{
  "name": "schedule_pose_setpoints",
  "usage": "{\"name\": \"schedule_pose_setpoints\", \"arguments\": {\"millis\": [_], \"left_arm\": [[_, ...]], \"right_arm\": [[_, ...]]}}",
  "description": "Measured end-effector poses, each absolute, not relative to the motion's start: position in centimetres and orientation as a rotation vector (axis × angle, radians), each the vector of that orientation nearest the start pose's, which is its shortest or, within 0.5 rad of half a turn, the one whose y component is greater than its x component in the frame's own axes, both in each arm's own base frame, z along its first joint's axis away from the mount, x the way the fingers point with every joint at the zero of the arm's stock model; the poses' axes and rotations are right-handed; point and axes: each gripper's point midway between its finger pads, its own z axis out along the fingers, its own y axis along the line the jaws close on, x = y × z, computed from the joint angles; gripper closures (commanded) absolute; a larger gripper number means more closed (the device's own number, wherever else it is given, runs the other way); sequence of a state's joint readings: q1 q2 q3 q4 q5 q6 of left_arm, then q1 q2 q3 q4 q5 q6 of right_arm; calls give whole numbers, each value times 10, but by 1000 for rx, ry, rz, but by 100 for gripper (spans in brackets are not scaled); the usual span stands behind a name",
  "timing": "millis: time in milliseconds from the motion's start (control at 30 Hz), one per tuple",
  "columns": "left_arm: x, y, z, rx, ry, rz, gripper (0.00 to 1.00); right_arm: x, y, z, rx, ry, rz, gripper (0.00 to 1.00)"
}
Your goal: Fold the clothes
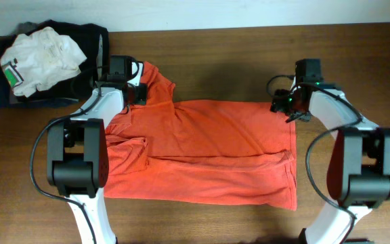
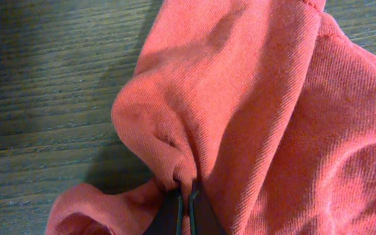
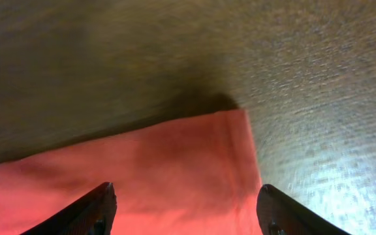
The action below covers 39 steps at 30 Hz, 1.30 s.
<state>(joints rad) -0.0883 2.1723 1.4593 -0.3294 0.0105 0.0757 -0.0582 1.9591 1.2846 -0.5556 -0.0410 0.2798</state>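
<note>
Orange shirt (image 1: 208, 152): lay spread flat across the middle of the wooden table (image 1: 235, 61), creased lengthwise, with one end bunched up on the left arm's side and a straight edge on the right arm's side.
Left gripper (image 2: 183, 207): pinched tight on a raised fold of the shirt near its far left corner, with puckered cloth all around the closed fingertips.
Right gripper (image 3: 187, 196): held spread wide over the shirt's far right corner, with fingers (image 3: 96, 209) to either side of the hem; could not be seen whether touching the cloth.
White garment (image 1: 42, 57): sat crumpled on top of a dark garment (image 1: 80, 34) at the table's far left corner, just beside the left arm.
</note>
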Motion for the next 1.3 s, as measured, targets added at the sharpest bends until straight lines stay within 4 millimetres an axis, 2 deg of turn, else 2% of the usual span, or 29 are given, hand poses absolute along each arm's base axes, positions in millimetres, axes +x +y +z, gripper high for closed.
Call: {"name": "schedule_pose_setpoints", "arguments": {"millis": [33,100,133,167,233,267,300,367,433,500,533,600,700,733,833,933,967,1000,1033,1133,1167,1233,1267,1300], "left_arm": [[515,-47,4,218,2608,-18,100],[514,-47,4,218,2609,-18,100],[514,-47,4,218,2609,-18,99],[514,-47,4,218,2610,-18,99],[514,-47,4,218,2610,-18,99],[514,-47,4,218,2611,-18,100],[514,-47,4,218,2612,-18,99],[510,-47,4,220,2630,-18,99],[500,-46,5,222,2666,-18,99],[483,-44,14,225,2712,-17,99],[474,-44,29,209,2725,-20,99],[462,-43,81,195,2677,-23,100],[432,-40,125,181,2683,-27,99],[421,-39,129,173,2713,-29,99],[384,-29,126,117,2848,-28,99],[350,7,127,-37,2968,-14,100],[342,22,126,-109,2995,-10,99],[338,28,125,-143,3010,-15,99],[332,31,125,-165,3030,-25,100],[323,30,121,-173,3066,-39,100],[317,30,117,-175,3089,-41,99],[301,28,98,-178,3141,-43,99],[290,28,85,-182,3178,-38,95],[279,29,74,-183,3214,-18,74]], "right_arm": [[431,-25,5,479,2781,52,28],[437,-27,6,475,2757,40,32],[440,-29,4,466,2748,27,43],[441,-30,4,445,2746,14,61],[441,-32,3,425,2749,-5,85],[441,-33,3,429,2748,-11,87],[441,-34,2,427,2749,-23,96],[438,-38,2,435,2757,-57,96],[424,-47,4,454,2813,-152,96],[416,-52,13,519,2872,-201,96],[414,-53,27,557,2898,-213,96],[410,-51,64,601,2955,-215,96],[399,-50,104,613,3011,-229,96],[393,-49,108,617,3035,-234,96],[373,-49,111,625,3118,-256,96],[352,-59,113,689,3186,-269,96],[344,-63,114,720,3212,-264,96],[337,-65,116,745,3237,-256,96],[326,-68,117,792,3272,-233,96],[311,-70,121,840,3326,-214,96],[304,-68,124,849,3359,-214,96],[303,-65,123,853,3363,-185,96],[302,-64,122,855,3369,-177,87],[295,-62,116,861,3403,-169,77]]}}
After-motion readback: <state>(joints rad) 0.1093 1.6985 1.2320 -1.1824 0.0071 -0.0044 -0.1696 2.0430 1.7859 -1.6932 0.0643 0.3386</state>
